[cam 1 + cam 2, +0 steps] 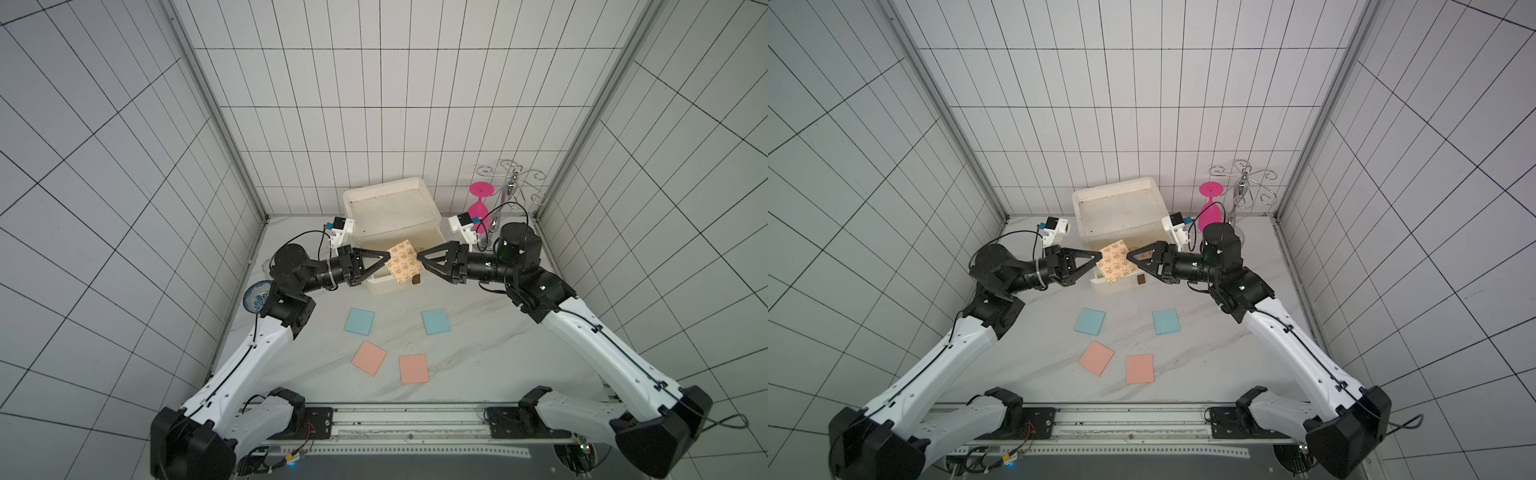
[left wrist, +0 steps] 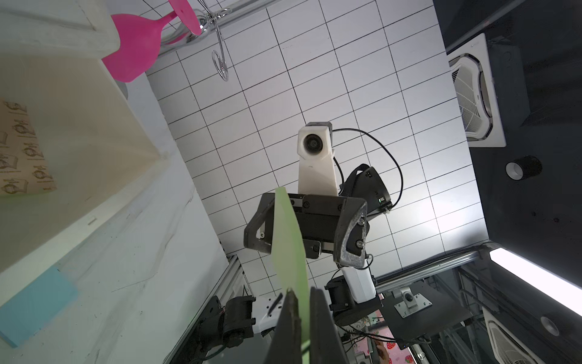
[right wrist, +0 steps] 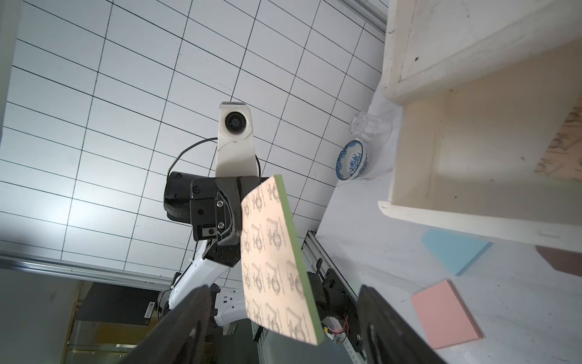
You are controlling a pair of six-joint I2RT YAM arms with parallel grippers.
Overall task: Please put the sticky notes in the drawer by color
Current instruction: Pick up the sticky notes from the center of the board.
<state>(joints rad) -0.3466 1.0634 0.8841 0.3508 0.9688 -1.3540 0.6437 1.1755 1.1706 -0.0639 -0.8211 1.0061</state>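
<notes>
— Item held?
— Tan pad [image 1: 402, 262], green-backed, tilted, off the desk [image 1: 478, 353]. Clamped by one edge in the left claw [image 1: 387, 262], over the pulled-out drawer [image 1: 379, 286] in both top views.

— Right claw [image 1: 420, 261]?
— Fingers [image 3: 189, 318] spread wide, one on each side of the tan pad's free edge. Not touching it in the right wrist view.

— Writing, labels?
— Small dark motif repeated in rows across the tan face. Characters not readable for certain.

— Drawer contents?
— Second tan pad [image 2: 22, 151], same print, lying flat inside. Brown tab handle [image 1: 417, 281] at the front. Part of the cream chest [image 1: 386, 186] with its shallow tray lid. Which level stands open: cannot tell.

— Desk stock?
— Two light blue pads [image 1: 359, 321] [image 1: 436, 322], apart, flat. Two salmon pink pads [image 1: 369, 358] [image 1: 414, 369], flat, nearer the robot's base than the blue.

— Sundries?
— Pink goblet [image 1: 481, 203] and wire rack [image 1: 515, 183] by the back wall, right of the chest. Blue-and-white bowl [image 1: 254, 296] and clear glass [image 3: 368, 126] on the left side.
</notes>
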